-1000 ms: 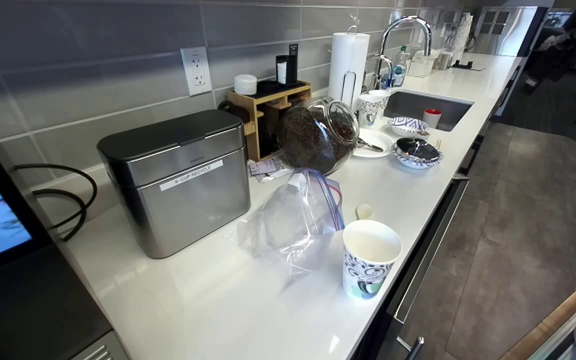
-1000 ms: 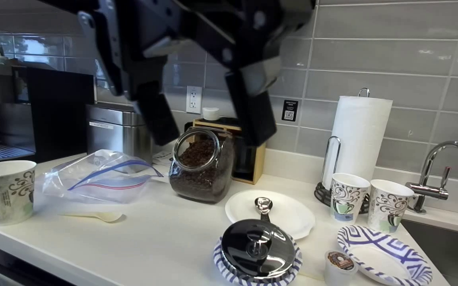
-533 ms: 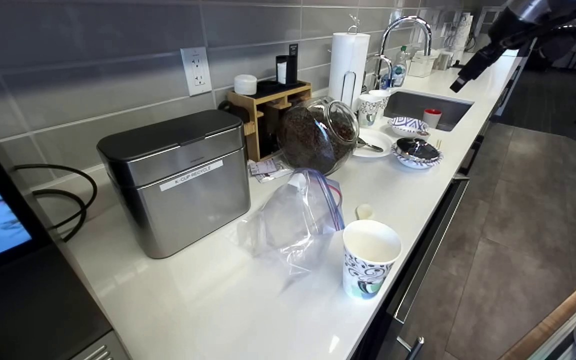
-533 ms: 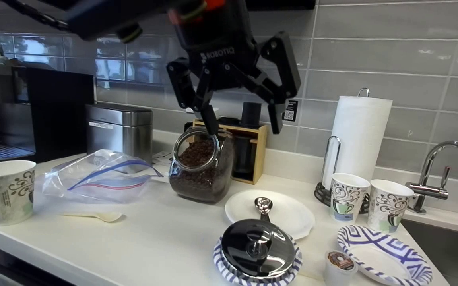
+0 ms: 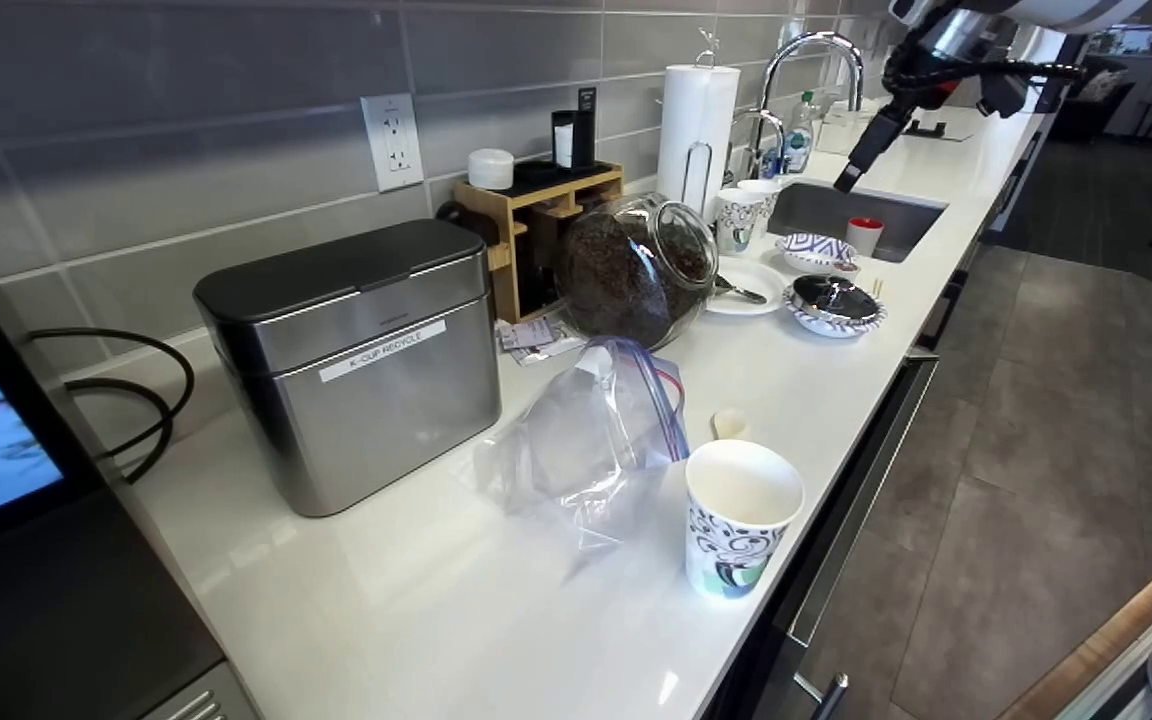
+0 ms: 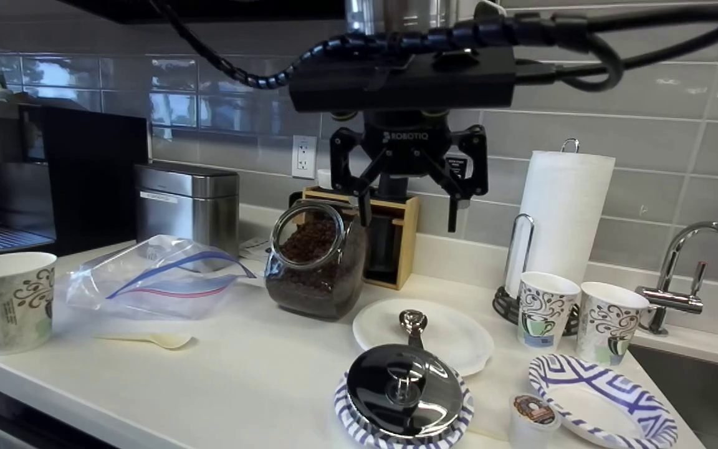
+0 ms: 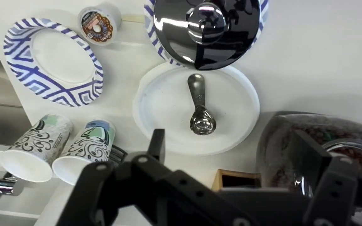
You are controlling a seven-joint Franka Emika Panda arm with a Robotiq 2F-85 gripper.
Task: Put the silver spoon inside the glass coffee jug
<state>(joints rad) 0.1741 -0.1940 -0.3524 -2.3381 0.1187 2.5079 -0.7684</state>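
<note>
An exterior view: end effector high over the desk, pointing straight down, fingers spread wide. The silver spoon lies well below on the white plate, in the picture under the gap between the fingers. Spoon's cup end toward the wall, handle running behind a dark shiny lid that rests on a striped paper bowl. The glass coffee jug stands just beside the plate, picture-left, dark brown contents, slanted open mouth facing the camera. Picture-left finger crosses the jug's upper edge in this line of sight.

An exterior view: end effector upper right, tip in line with the sink, higher than the plate. One finger distinct; spread not readable from this side. Of the spoon only the handle shows, past the jug's rim. Jug nearer the camera, well apart from the fingertip; clear plastic bag in front of it.

Wrist view: fingers enter from the bottom, far apart. Spoon wholly visible on the plate, beyond the fingertips, nearer the picture-left finger's side, touching neither; cup end toward the end effector, handle toward the lid. Jug picture-right, partly covered by the other finger. Picture-left: two paper cups, zigzag-patterned paper bowl, coffee pod.
</note>
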